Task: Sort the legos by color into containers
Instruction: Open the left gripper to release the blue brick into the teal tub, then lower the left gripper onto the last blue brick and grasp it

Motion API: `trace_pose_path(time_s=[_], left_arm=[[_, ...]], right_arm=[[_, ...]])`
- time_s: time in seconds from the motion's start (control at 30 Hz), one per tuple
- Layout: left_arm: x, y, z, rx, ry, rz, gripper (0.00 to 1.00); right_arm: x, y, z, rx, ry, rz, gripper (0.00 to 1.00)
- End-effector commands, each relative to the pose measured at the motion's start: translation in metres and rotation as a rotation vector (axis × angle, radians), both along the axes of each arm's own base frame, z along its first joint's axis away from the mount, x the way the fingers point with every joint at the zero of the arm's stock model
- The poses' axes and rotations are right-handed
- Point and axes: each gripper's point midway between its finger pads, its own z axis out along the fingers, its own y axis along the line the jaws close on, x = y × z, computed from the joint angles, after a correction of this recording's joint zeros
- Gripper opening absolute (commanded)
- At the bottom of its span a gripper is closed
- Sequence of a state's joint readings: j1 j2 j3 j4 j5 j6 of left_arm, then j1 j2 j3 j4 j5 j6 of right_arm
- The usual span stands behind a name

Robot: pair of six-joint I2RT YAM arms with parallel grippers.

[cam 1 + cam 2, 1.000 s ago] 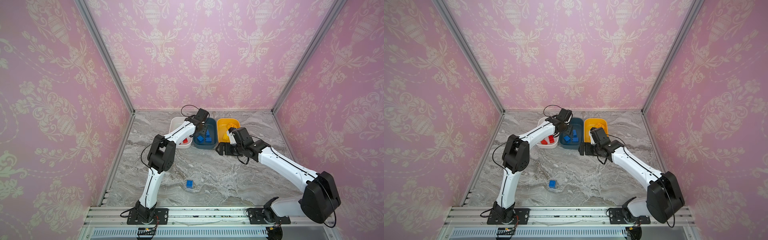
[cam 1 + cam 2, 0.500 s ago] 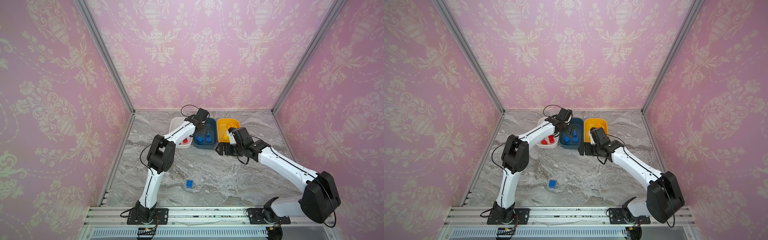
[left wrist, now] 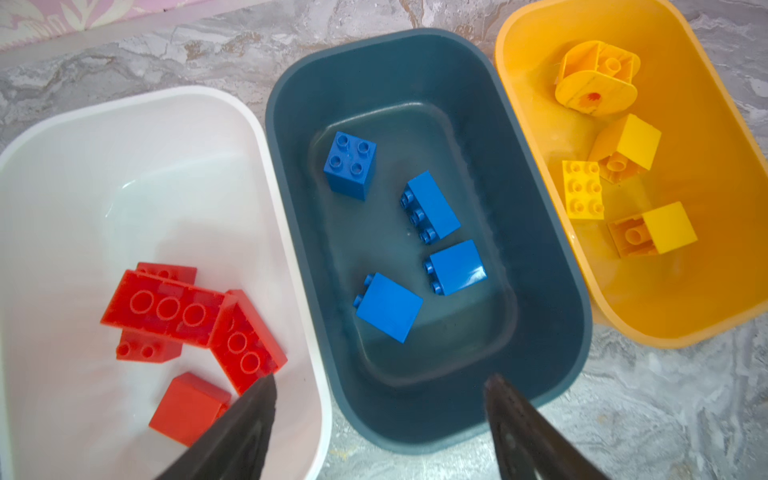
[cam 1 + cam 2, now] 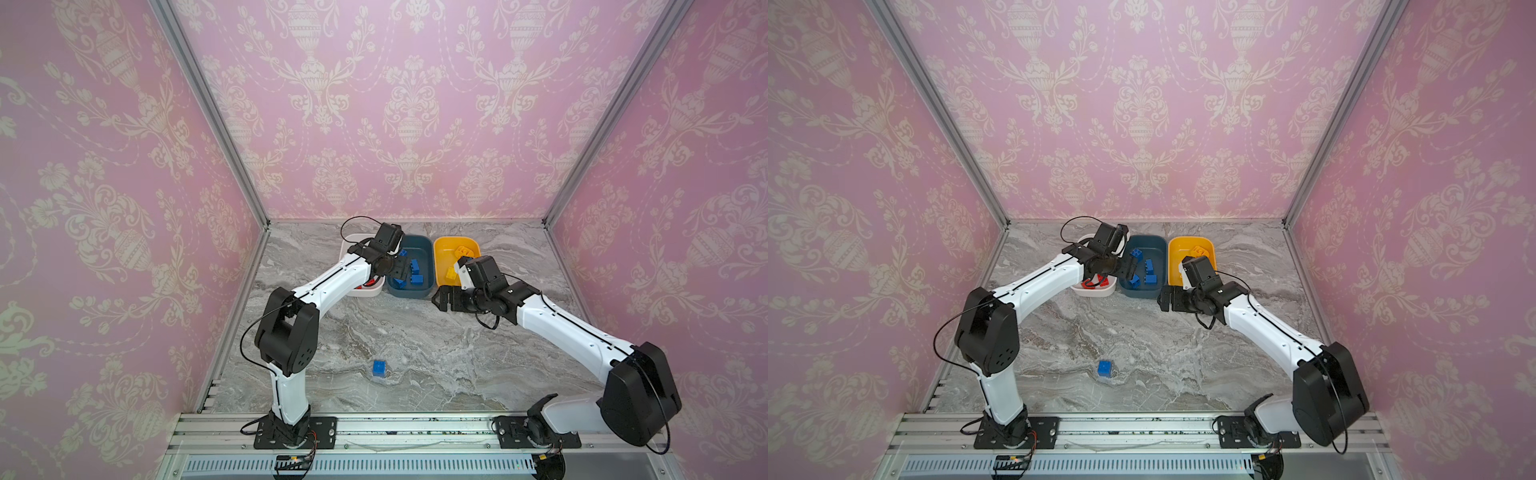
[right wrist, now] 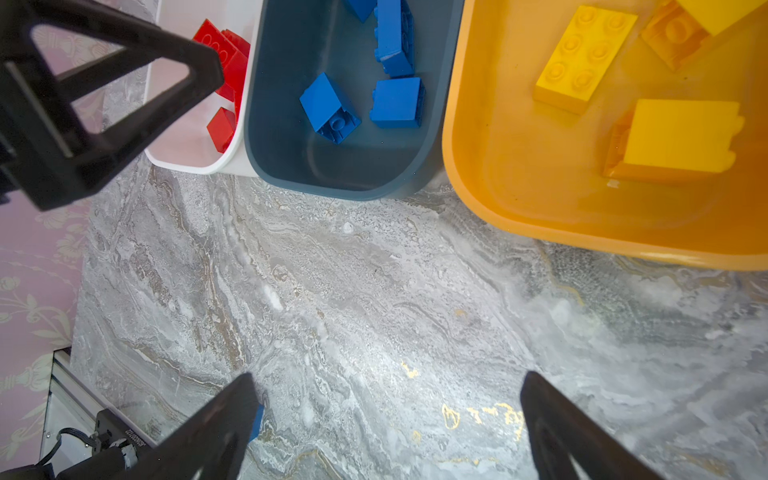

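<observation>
Three containers stand side by side at the back: a white tub [image 3: 124,187] with several red legos [image 3: 166,309], a teal tub [image 3: 415,70] with several blue legos [image 3: 388,307], and a yellow-orange tub [image 3: 706,208] with several yellow legos [image 3: 582,189]. My left gripper [image 3: 382,380] hangs open and empty over the near end of the teal tub [image 4: 419,291], one finger over the white tub's rim. One blue lego [image 4: 378,368] lies alone on the table near the front. My right gripper [image 5: 388,377] stands open over bare table in front of the yellow-orange tub [image 4: 446,249].
The marble table [image 4: 457,353] is walled in pink on three sides, with a metal rail [image 4: 374,428] along the front. My left arm [image 4: 332,278] reaches over the white tub. The lone blue lego [image 4: 1105,368] lies between the two arm bases.
My left gripper's jaws have spread wider over the teal tub. Only my left arm has visibly shifted.
</observation>
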State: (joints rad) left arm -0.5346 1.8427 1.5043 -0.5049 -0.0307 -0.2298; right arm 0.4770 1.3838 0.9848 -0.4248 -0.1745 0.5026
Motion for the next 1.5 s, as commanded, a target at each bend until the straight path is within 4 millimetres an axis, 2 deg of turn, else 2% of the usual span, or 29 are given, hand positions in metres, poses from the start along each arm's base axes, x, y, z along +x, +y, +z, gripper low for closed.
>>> trace_pose_path(time_s=[0.0,0.23,0.43,0.57,0.73,0.93,1.13,1.47], left_arm=[[-0.027,0.001,0.002,-0.043,0.046,0.011,0.83],[-0.076,0.003,0.002,-0.037,0.09,0.012,0.85],[-0.121,0.006,-0.007,0.015,0.157,0.01,0.9],[-0.148,0.013,-0.015,0.012,0.22,0.042,0.9],[-0.189,0.014,-0.03,0.0,0.3,0.037,0.9],[-0.242,0.018,-0.06,0.033,0.435,0.037,0.86],[-0.268,0.02,-0.077,0.024,0.494,0.048,0.82],[-0.274,0.026,-0.102,0.092,0.55,0.074,0.69]], right_arm=[[-0.004,-0.001,-0.009,0.021,0.035,-0.01,1.0],[-0.008,-0.006,-0.014,0.024,0.041,-0.02,1.0],[-0.01,-0.006,-0.016,0.027,0.044,-0.017,1.0],[-0.011,-0.007,-0.017,0.026,0.045,-0.018,1.0],[-0.013,-0.009,-0.017,0.027,0.044,-0.019,1.0],[-0.015,-0.011,-0.019,0.023,0.046,-0.02,1.0],[-0.018,-0.014,-0.019,0.022,0.045,-0.025,1.0],[-0.018,-0.016,-0.019,0.019,0.048,-0.03,1.0]])
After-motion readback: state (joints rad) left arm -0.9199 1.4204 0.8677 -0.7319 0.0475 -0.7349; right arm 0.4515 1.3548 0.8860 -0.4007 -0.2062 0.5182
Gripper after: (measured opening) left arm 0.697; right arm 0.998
